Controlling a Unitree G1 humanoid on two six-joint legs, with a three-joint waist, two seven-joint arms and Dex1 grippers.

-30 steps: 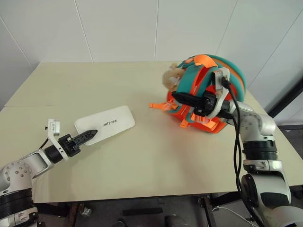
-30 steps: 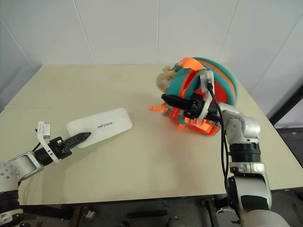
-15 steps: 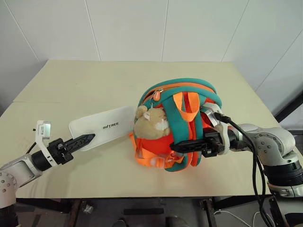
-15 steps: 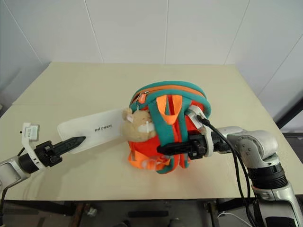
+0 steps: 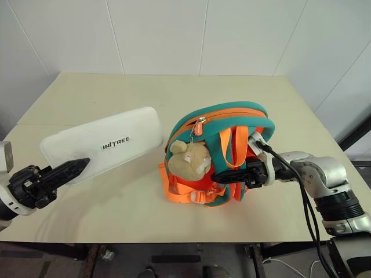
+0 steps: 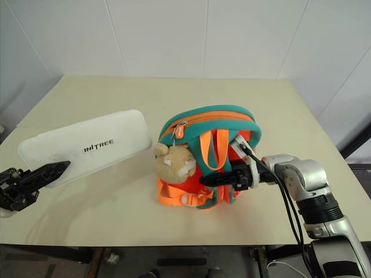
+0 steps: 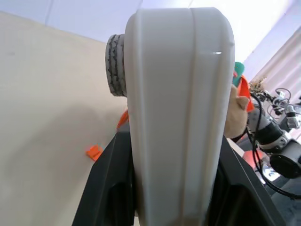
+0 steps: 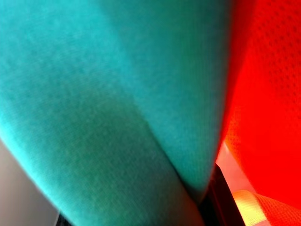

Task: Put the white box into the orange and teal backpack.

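Left gripper is clamping the white box at its near end, right gripper is pinching a teal strap of the orange and teal backpack, so I'd be getting the zipped top open before feeding the box in end-first.

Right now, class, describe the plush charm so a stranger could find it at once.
Start at the beige table, then the orange and teal backpack near its front edge. The plush charm hangs from the zipper on the backpack's left face: a tan, furry animal, the only soft toy there.

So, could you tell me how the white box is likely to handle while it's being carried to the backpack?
The white box probably stays stiff: gripped at one end by the left gripper, it shows no sag. Its smooth shell may slip or pivot in that end grip.
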